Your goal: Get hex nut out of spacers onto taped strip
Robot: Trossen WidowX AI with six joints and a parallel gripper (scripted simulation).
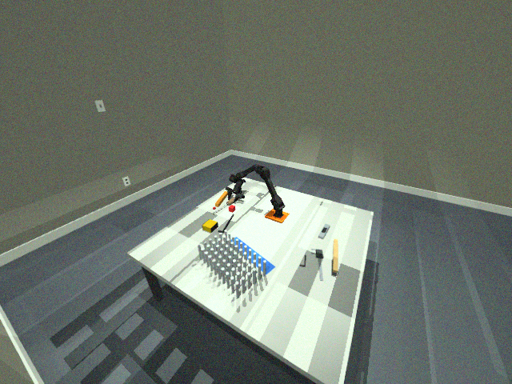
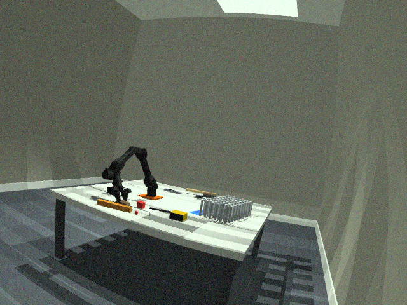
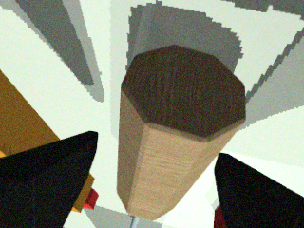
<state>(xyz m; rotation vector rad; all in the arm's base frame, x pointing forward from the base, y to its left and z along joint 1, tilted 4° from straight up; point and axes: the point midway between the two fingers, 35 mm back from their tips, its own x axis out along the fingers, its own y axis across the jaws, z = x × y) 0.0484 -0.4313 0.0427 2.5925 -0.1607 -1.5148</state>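
Note:
My gripper is low over the table's far left part, open, with its two black fingers on either side of a tool's wooden handle. There is a gap on each side, and the fingers do not touch the handle. The handle is eight-sided with a dark end, and a thin metal shaft runs from its other end. The grey standing spacers fill a block near the table's front. The blue taped strip lies along one side of them. The nut is hidden among the spacers.
An orange bar lies just left of the handle. A red cube, a yellow block and a black rod lie nearby. A wooden bar and small tools lie at the right.

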